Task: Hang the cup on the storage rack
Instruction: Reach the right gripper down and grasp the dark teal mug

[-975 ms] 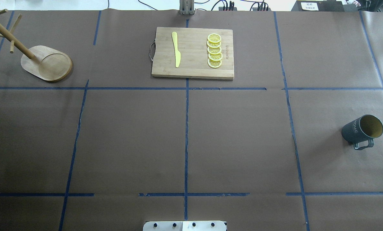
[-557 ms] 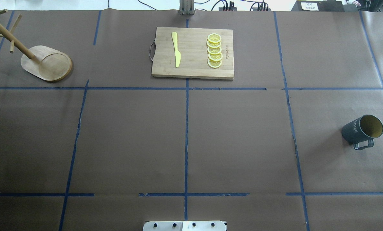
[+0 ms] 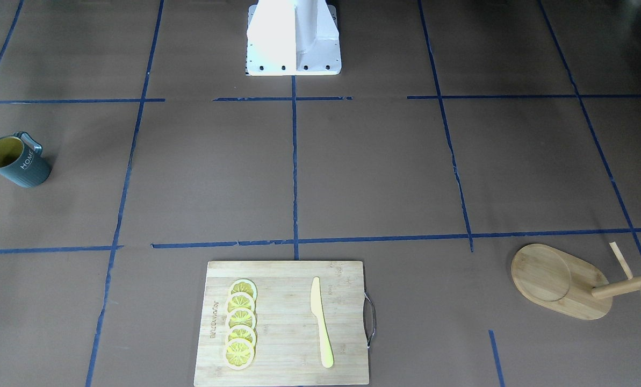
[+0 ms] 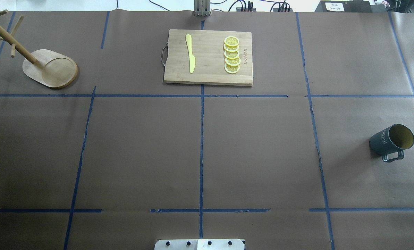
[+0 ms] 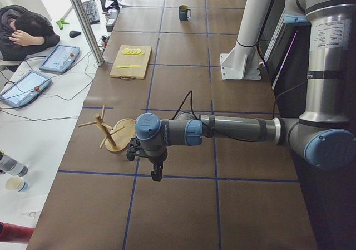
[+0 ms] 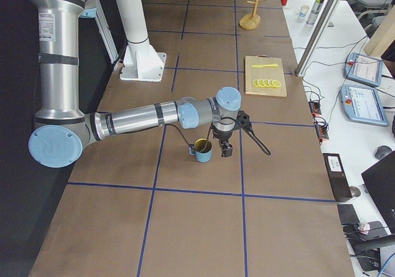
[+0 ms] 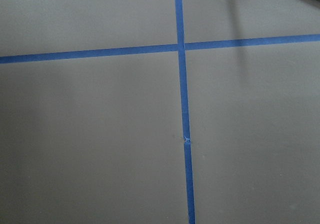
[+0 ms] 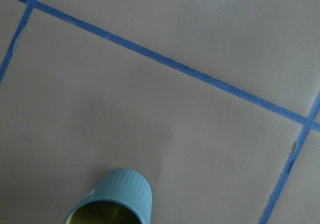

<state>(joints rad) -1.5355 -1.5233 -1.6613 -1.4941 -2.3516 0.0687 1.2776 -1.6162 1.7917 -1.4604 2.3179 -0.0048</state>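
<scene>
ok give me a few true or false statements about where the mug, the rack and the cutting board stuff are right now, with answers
1. The teal-grey mug stands upright on the table. True.
2. A mug already hangs on the bamboo mug rack. False: nothing hangs on it.
3. Three lemon slices lie on the cutting board. False: there are five, in an overlapping row.
4. The yellow knife lies on the cutting board, apart from the lemon slices. True.

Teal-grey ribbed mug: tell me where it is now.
In the overhead view the dark teal-grey ribbed mug stands upright near the view's right edge, on the robot's right, far from the light bamboo mug stand at far left.
</scene>
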